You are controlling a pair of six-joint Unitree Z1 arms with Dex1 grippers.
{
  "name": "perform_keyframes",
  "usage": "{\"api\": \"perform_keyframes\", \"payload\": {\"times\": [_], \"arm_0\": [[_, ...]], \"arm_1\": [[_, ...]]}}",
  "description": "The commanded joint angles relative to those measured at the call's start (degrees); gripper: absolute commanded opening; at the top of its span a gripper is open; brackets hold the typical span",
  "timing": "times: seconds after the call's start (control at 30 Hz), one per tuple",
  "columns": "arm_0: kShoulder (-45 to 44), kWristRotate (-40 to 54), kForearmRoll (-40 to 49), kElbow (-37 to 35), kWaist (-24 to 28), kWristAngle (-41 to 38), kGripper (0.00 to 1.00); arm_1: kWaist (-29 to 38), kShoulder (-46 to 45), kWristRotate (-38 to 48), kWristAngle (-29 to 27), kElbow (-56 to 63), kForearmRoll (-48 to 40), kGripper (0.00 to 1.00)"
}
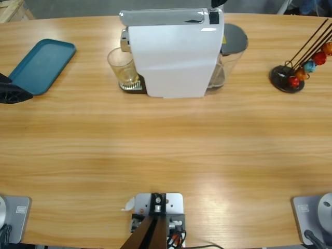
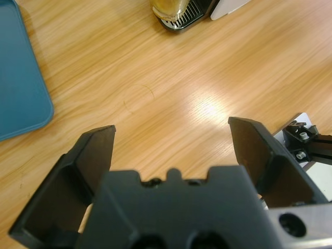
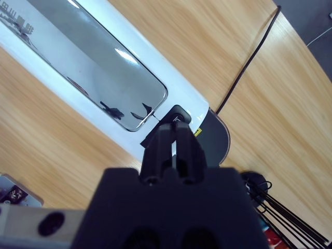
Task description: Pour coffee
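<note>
Glass cup point(image 1: 122, 67) sits under the coffee machine point(image 1: 174, 52) spout to catch coffee, right end effector point(image 3: 174, 136) closed at its button, left end effector point(image 2: 171, 148) open and empty.

Teal tray point(image 1: 42, 65) far left; capsule rack point(image 1: 290, 75) far right.

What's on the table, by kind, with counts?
Coffee machine: 1
Glass: 1
Teal tray: 1
Capsule rack: 1
Total: 4
Left claw is open over bare wood; right claw is shut, its tips at the machine's top.
</note>
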Motion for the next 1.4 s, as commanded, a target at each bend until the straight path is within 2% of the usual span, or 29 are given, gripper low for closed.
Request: {"api": "perform_keyframes", "payload": {"times": [0.03, 1.4], "arm_0": [[0.82, -0.77, -0.3, 1.29, -0.51, -0.37, 0.95], [0.84, -0.73, -0.39, 1.28, -0.65, -0.37, 0.95]], "arm_1": [[0.29, 3.02, 0.42, 0.01, 1.77, -0.73, 0.0], [-1.3, 1.49, 0.46, 0.08, 7.89, -4.05, 0.0]]}}
